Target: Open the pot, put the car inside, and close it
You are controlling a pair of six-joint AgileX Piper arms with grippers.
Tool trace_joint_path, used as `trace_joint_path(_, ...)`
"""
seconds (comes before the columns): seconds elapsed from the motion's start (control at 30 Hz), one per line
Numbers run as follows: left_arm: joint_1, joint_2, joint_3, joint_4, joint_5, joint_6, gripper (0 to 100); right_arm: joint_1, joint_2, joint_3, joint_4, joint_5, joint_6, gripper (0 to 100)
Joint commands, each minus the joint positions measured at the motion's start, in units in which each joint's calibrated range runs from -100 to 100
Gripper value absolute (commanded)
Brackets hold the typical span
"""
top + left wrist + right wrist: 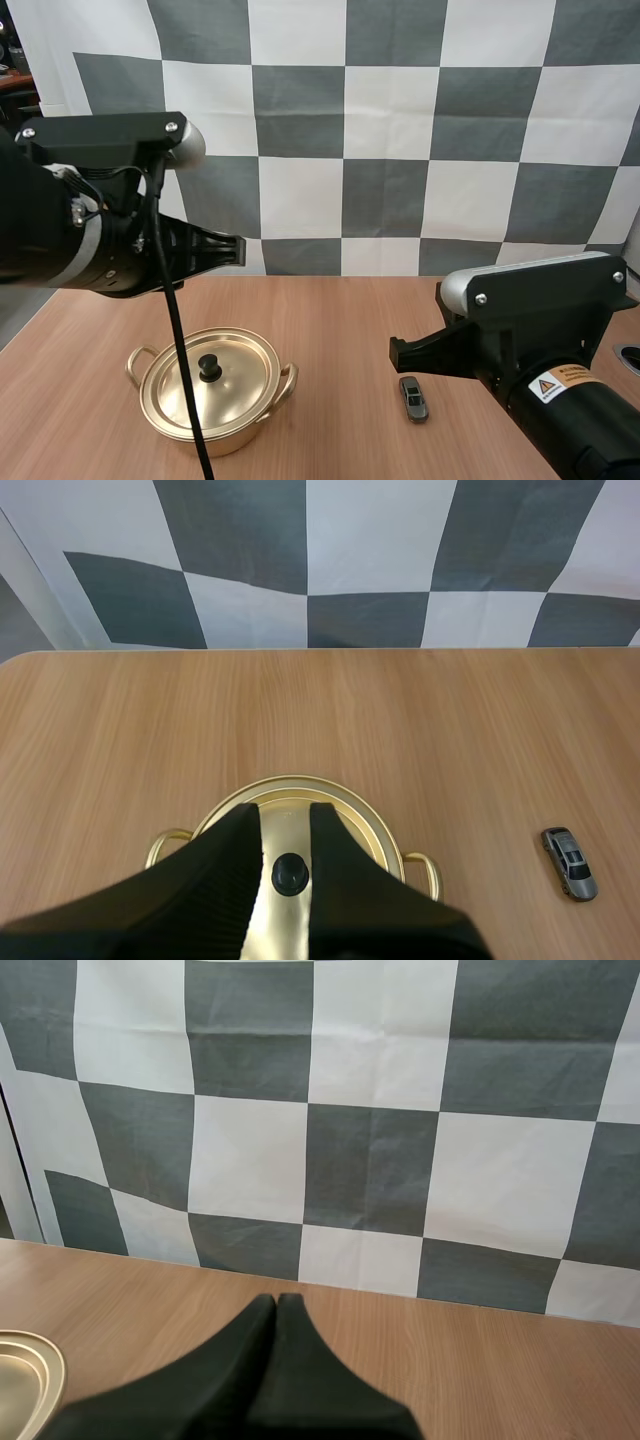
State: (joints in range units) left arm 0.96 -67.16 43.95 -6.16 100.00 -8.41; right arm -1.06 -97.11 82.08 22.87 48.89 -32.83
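Note:
A gold pot (212,392) with its lid on stands on the table at the front left; the lid has a black knob (209,367). A small grey toy car (413,398) lies on the wood to the pot's right. My left gripper (233,252) hangs well above and behind the pot. In the left wrist view it (285,818) is open, and the lid knob (289,873) shows below the gap between its fingers, with the car (570,863) off to the side. My right gripper (396,352) hovers just right of and above the car; its fingers lie together as one wedge (277,1302), holding nothing.
The wooden table (340,320) has bare room between pot and car and behind both. A round hole (630,357) sits at the table's right edge. In the right wrist view the pot's rim (25,1380) lies beside my fingers.

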Motion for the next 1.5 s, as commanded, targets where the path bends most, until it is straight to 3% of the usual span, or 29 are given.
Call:
trace_joint_path(0.0,-0.05,0.0,1.1,1.1,0.0,0.0,31,0.0,0.0,-0.1,0.0,-0.1,0.0,0)
trace_joint_path(0.2,-0.05,0.0,4.9,3.9,0.0,0.0,31,0.0,0.0,-0.1,0.0,-0.1,0.0,0)
trace_joint_path(0.6,-0.05,0.7,10.2,2.0,0.0,0.0,31,0.0,0.0,-0.1,0.0,-0.1,0.0,0)
trace_joint_path(0.93,-0.05,11.5,11.6,1.6,-0.3,0.0,31,0.0,0.0,-0.1,0.0,-0.1,0.0,0)
trace_joint_path(1.47,-0.05,15.4,11.6,3.7,-9.7,0.3,31,0.0,-0.1,-0.1,0.0,-0.1,0.0,0)
